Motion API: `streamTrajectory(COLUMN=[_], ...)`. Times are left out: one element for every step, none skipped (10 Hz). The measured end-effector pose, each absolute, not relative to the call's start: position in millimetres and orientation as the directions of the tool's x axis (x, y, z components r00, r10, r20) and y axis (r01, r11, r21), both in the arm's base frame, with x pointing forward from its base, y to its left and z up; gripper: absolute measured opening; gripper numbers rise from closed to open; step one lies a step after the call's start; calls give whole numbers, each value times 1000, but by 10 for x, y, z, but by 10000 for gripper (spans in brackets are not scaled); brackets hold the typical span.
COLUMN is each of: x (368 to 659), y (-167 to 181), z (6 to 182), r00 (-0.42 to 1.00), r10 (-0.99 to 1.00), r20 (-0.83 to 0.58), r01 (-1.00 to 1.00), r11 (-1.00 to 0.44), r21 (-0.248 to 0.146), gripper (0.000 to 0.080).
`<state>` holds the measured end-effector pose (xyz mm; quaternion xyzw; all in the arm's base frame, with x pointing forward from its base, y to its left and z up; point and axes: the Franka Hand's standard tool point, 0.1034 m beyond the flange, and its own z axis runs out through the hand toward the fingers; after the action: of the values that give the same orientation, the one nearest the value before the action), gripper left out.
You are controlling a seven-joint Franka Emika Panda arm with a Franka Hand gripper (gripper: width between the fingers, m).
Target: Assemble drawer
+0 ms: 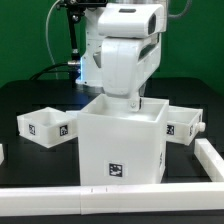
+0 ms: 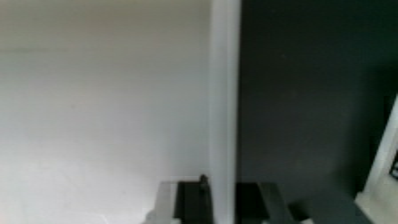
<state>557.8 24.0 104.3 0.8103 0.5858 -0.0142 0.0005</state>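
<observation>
The drawer's large white cube housing [image 1: 122, 140] stands open-topped in the middle of the black table, a tag on its front face. One small tray [image 1: 45, 126] lies at the exterior view's left and the other, knobbed, tray [image 1: 185, 122] at its right. My gripper [image 1: 140, 102] reaches down from above onto the housing's far wall. In the wrist view my gripper [image 2: 226, 188] straddles that thin wall's top edge [image 2: 226, 80], with one dark finger [image 2: 189, 202] on each side, closed against it. The housing's white surface [image 2: 107, 100] fills one side of the wrist view.
A white rail [image 1: 110, 190] runs along the table's front and turns back along the exterior view's right [image 1: 211, 158]. The arm's white body [image 1: 125, 55] hangs over the housing. A pale object [image 2: 384, 150] shows at the wrist view's edge.
</observation>
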Motion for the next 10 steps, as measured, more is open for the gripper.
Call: streamTrajectory(x=[5580,5567,5526,5501,5472,5477,5476,5476,5520,5581], y=[221,164,100,29,-67,-99,-115,-132,-72,78], z=[1054,1112,1134,1091,1050,1055,1051,1050,1064,1062], r00=[208,10,-154,-321,-311,-341,-423,-485,-610,-714], r10=[978,1000,988,947,950,940,906,874,792,700], r20=[-21,-17,-16,-7,3,-11,-20,-24,-20,-10], r01=[978,1000,988,947,950,940,906,875,792,700], r11=[-208,-10,154,321,311,340,423,484,609,713], r21=[-15,2,-2,-11,-17,-21,-27,-31,-34,-40], gripper=[34,34,34,34,34,34,34,34,34,34])
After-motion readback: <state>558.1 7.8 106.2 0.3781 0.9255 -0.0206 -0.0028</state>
